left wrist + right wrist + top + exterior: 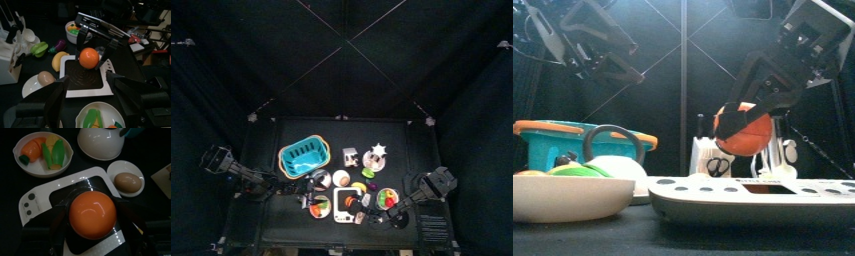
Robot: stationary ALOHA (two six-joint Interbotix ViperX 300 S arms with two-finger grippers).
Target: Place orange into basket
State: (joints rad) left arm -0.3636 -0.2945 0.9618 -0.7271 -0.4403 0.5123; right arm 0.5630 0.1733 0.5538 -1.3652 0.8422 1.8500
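My right gripper (751, 118) is shut on the orange (740, 133), a plain bright-orange ball, and holds it just above the white-rimmed black toy cooktop. The right wrist view shows the orange (92, 214) between the jaws over the cooktop (50, 193). The left wrist view shows it (89, 57) in the other arm's jaws. The teal slatted basket (302, 156) stands at the table's left, also in the front view (560, 140). My left gripper (90, 95) is open and empty, hanging near the cooktop and facing the orange.
A white bowl (567, 198) of toy food stands at the front left. A bowl with carrot and corn (41, 152), a white pot (103, 140) and a saucer with an egg (127, 180) lie around the toy cooktop. A banana (59, 60) lies beside it.
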